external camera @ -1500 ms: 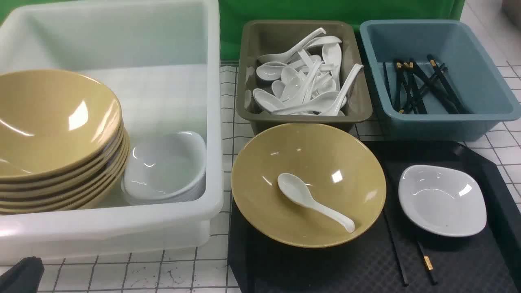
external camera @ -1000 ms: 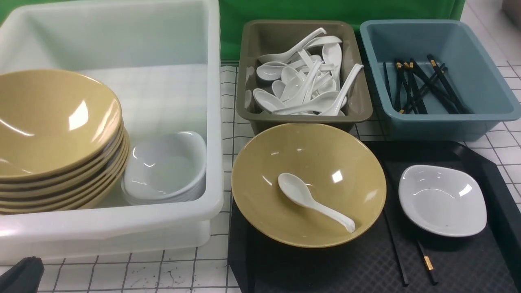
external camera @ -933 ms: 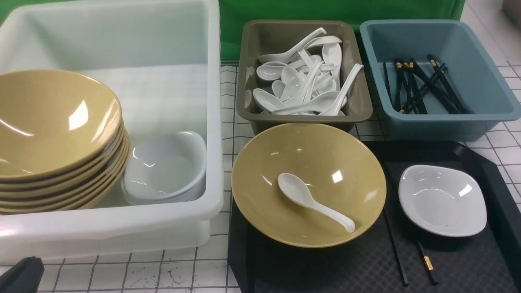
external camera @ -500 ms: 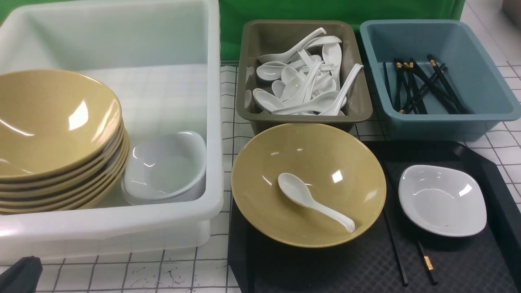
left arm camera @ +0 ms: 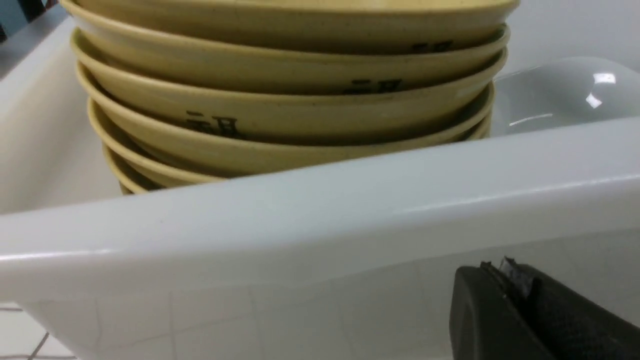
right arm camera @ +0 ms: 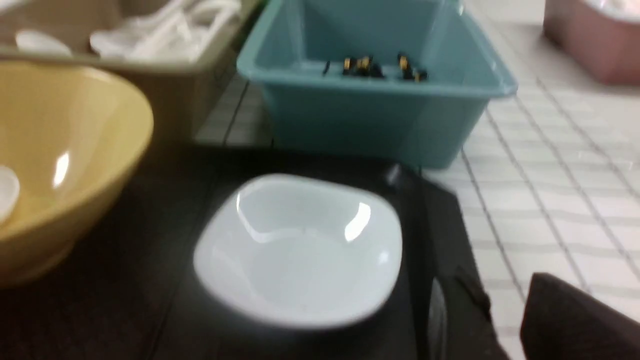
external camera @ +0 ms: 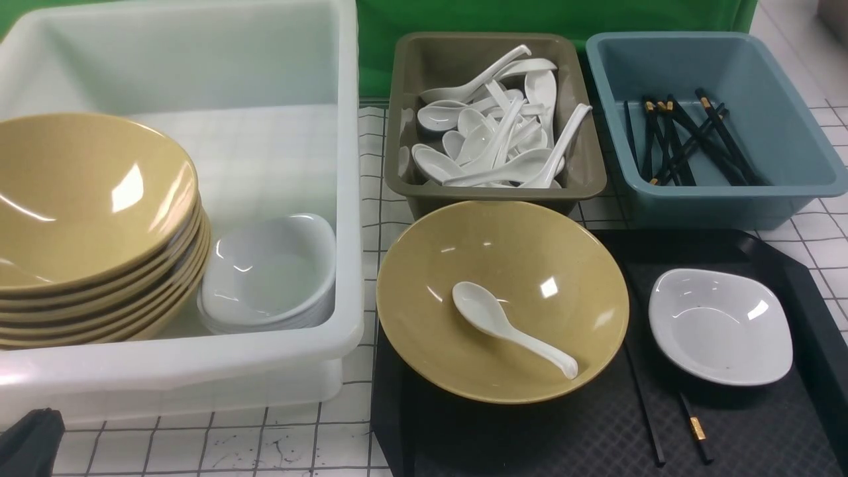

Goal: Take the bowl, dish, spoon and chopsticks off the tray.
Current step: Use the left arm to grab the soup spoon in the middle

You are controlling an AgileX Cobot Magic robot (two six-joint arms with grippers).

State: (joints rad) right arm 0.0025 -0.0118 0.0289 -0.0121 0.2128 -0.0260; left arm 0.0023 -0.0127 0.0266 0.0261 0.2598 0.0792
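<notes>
The mustard-yellow bowl (external camera: 530,258) sits on the left part of the black tray (external camera: 583,437). The white spoon (external camera: 510,329) lies inside it. On the tray's right part rests the white dish (external camera: 721,326), with the black chopsticks (external camera: 692,424) lying partly under its near edge. My left gripper (external camera: 30,444) is shut and empty, low in front of the white tub's near wall (left arm camera: 300,300), its fingertips (left arm camera: 482,270) pressed together. My right gripper (right arm camera: 500,295) hovers near the tray's right rim beside the dish (right arm camera: 300,250), jaws a little apart with nothing between them.
A big white tub (external camera: 185,371) on the left holds a stack of yellow bowls (external camera: 86,199) and white dishes (external camera: 271,271). Behind the tray stand an olive-brown tub (external camera: 397,132) of spoons and a blue tub (external camera: 729,199) of chopsticks.
My left gripper has edged slightly leftward at the lower left corner. Nothing on the tray has moved.
</notes>
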